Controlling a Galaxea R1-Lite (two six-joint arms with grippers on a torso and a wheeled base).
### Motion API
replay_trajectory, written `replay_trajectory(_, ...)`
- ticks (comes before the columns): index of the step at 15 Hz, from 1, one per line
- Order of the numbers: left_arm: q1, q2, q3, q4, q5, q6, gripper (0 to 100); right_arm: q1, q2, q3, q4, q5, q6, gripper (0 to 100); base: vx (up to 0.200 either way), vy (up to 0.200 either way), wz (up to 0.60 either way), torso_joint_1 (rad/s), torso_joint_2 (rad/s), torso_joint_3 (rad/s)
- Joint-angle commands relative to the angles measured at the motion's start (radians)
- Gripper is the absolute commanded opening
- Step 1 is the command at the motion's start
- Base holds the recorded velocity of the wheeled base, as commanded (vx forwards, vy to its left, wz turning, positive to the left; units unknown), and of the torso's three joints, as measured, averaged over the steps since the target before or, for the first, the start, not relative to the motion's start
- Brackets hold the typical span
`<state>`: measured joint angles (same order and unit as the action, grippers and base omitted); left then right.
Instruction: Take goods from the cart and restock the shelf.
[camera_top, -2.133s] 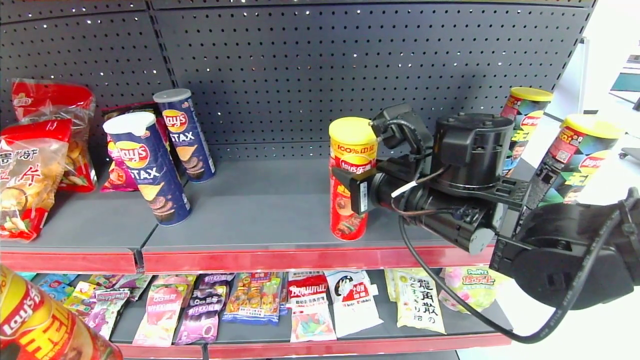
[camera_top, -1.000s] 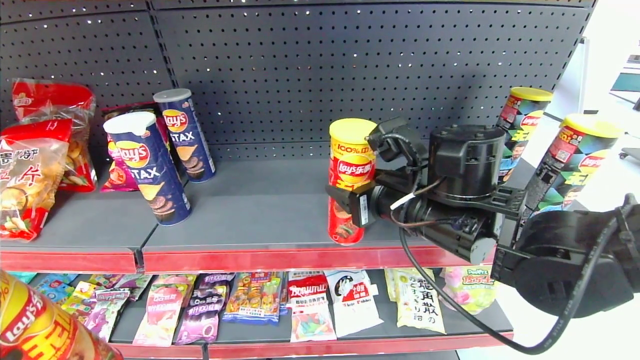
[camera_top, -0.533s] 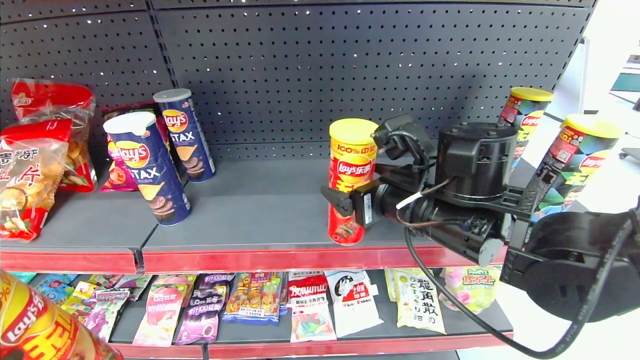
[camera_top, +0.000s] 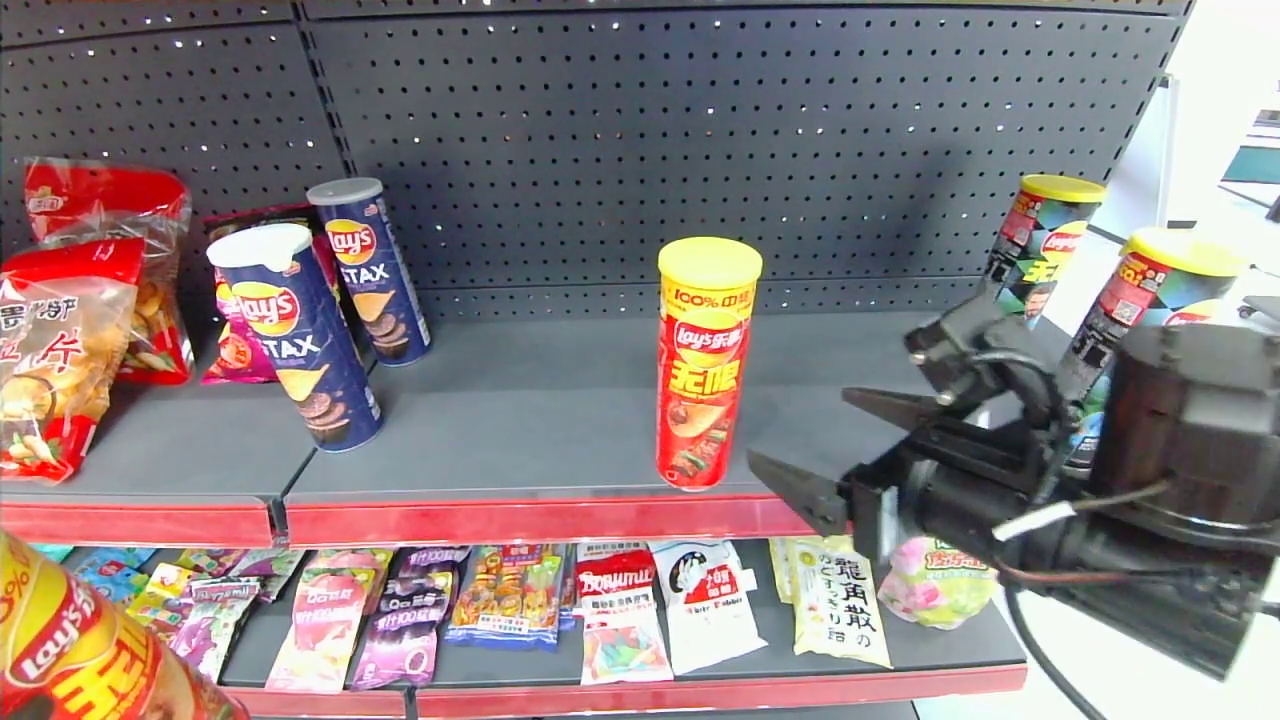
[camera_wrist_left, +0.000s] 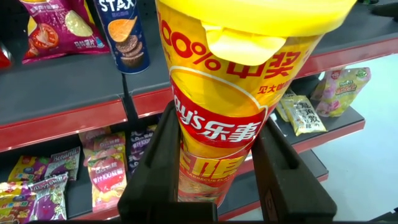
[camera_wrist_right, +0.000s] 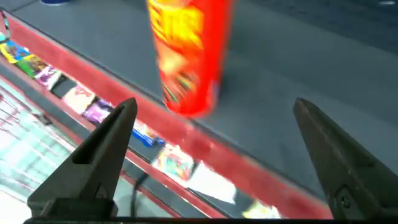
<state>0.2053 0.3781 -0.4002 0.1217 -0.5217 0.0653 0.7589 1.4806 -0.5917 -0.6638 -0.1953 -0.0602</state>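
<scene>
A red chip can with a yellow lid stands upright near the front edge of the grey shelf, also seen as the can in the right wrist view. My right gripper is open, to the right of that can and apart from it, with nothing between its fingers. My left gripper is shut on a second red and yellow chip can, whose side shows at the lower left corner as the held can.
Two blue chip cans and red snack bags fill the shelf's left part. Two yellow-lidded cans stand at the right end. Small snack packets lie on the lower shelf. The shelf between the blue cans and the red can is bare.
My right gripper let go of the red can, opened, and drew back to the right and down. The can stays upright near the shelf's front edge.
</scene>
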Motion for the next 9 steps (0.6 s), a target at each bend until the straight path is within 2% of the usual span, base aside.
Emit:
replay_trajectory(1, 0.000, 0.025, 0.000, -0.001, 0.002, 0.004, 0, -0.155, -0.392, 0.256, 0.007, 0.008, -0.082, 100, 0.000, 0.000, 0.00, 0.000, 0.00, 0.000)
replay_trajectory(3, 0.000, 0.028, 0.000, -0.001, 0.003, 0.004, 0, -0.369, -0.557, 0.302, 0.061, 0.013, -0.110, 100, 0.000, 0.000, 0.00, 0.000, 0.00, 0.000)
replay_trajectory(4, 0.000, 0.028, 0.003, 0.001, 0.005, 0.004, 0, -0.540, -0.743, 0.305, 0.236, 0.030, -0.098, 100, 0.000, 0.000, 0.00, 0.000, 0.00, 0.000)
replay_trajectory(6, 0.002, 0.030, 0.008, -0.001, 0.002, 0.004, 0, -0.629, -1.025, 0.290, 0.584, 0.053, -0.076, 100, 0.000, 0.000, 0.00, 0.000, 0.00, 0.000)
replay_trajectory(9, 0.000, 0.036, 0.012, -0.001, 0.000, 0.004, 0, -0.650, -1.267, 0.236, 0.935, 0.028, -0.078, 100, 0.000, 0.000, 0.00, 0.000, 0.00, 0.000)
